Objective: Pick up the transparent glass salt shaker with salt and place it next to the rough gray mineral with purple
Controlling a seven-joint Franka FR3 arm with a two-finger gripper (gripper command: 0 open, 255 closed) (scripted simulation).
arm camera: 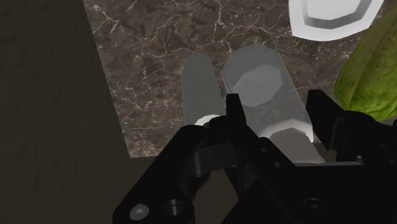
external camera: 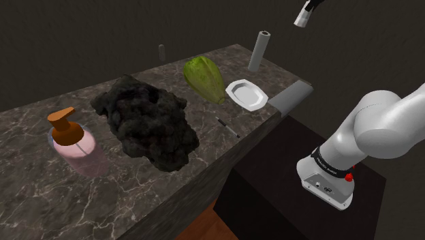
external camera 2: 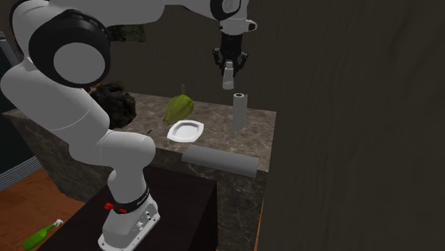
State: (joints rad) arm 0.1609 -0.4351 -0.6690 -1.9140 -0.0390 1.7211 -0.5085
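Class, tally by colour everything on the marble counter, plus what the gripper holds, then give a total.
Grey: 3, upright cylinder, lying cylinder, small post
Black: 1, rough rock
Green: 1, ribbed vegetable
White: 1, shallow dish
Pink: 1, soap dispenser with brown pump
Clear: 1, glass salt shaker in the black gripper
Colour unclear: 1, thin stick
Total: 9

home kitchen: marble counter (external camera: 41, 201), soap dispenser (external camera: 68, 133), dish (external camera: 246, 94)
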